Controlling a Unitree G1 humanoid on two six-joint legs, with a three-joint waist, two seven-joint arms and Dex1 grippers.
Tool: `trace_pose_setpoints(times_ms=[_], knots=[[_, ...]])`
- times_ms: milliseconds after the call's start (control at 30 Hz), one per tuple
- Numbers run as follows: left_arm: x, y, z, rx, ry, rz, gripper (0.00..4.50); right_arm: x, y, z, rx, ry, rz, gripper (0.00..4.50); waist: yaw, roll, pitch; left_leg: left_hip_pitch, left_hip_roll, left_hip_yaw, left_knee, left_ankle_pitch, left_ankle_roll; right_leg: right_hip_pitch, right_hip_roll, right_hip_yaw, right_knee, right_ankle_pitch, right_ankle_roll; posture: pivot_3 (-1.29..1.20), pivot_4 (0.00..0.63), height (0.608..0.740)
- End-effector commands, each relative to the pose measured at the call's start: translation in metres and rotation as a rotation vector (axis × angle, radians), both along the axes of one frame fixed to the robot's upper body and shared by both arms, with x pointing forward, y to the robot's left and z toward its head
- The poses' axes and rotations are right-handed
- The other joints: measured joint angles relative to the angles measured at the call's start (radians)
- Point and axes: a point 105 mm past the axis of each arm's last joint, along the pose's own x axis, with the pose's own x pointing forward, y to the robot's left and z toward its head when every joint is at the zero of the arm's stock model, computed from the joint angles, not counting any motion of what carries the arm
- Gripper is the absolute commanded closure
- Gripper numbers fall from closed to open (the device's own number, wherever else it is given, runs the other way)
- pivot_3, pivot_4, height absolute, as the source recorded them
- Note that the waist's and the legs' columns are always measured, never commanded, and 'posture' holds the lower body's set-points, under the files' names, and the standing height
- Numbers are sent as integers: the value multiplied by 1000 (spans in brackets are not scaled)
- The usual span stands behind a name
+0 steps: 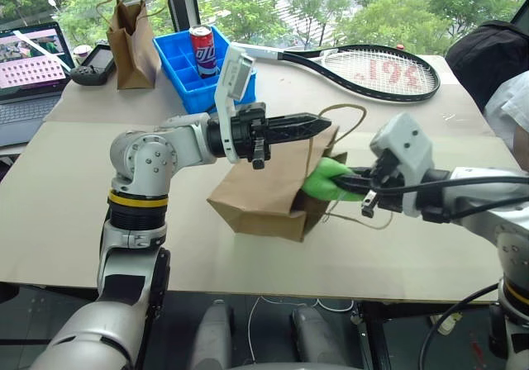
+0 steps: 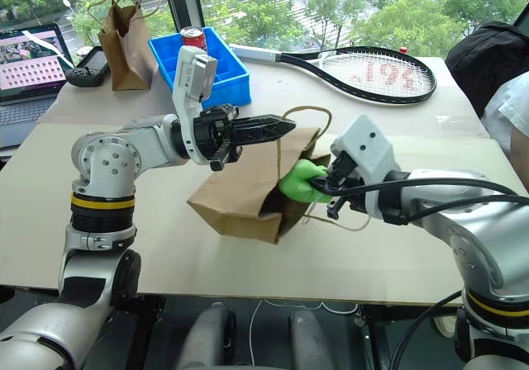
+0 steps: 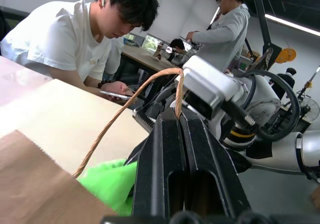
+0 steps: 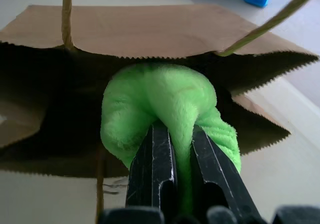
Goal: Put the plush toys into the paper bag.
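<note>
- left end effector [image 1: 318,125] clamped on the twine handle [image 1: 347,110], I'd guess to keep the mouth open
- paper bag [image 1: 264,190] lying on the bench [image 1: 74,205]
- right end effector [image 4: 176,149] pinching the green plush [image 4: 160,101] right at the opening

The paper bag [image 2: 248,198] lies on its side on the table [image 2: 397,254], mouth toward the right gripper [image 2: 324,190]. The right gripper is clamped on the light-green plush toy [image 2: 299,182] at the bag mouth. The left gripper [image 2: 289,125], fingers closed, pinches the twine handle [image 2: 307,111] and lifts the bag's upper edge
</note>
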Motion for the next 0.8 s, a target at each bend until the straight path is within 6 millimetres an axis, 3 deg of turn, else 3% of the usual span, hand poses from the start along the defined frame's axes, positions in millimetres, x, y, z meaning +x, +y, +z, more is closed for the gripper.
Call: trace_pose_setpoints(times_ms=[33,267,367,433,533,600,800], knots=[[-7,0,12,-33,-43,-17,4500,4,6,3,-12,-34,0,4436,-1,0,0,0,0,0,0,0,0,0,0,0,0,0,0,0,150,663],[-10,-2,14,-48,-36,-18,4500,7,33,-16,-35,-16,74,4436,-3,0,0,0,0,0,0,0,0,0,0,0,0,0,0,0,150,663],[-11,-2,14,-53,-33,-15,4500,11,19,-52,-324,-32,52,4436,-1,1,0,0,0,0,-1,0,0,-1,0,0,0,0,0,0,150,663],[-11,-2,14,-59,-30,-11,4500,13,23,-58,-291,-30,51,4436,2,-1,0,0,0,0,0,0,0,-1,-1,-1,-1,0,0,0,150,663],[-11,-2,14,-65,-27,-9,4500,21,36,-47,-150,-86,25,4436,-3,-2,0,0,0,0,0,0,0,0,0,0,-1,0,0,0,150,663],[-12,-2,14,-66,-27,-10,4500,25,35,-45,-171,-135,21,4436,-5,-2,0,0,0,0,-1,0,0,-1,0,0,0,0,0,0,150,663],[-11,-2,15,-70,-30,-4,4500,33,41,-23,168,-138,-57,4436,-3,-4,1,0,0,-1,-1,0,0,0,0,-1,0,0,0,0,150,663]])
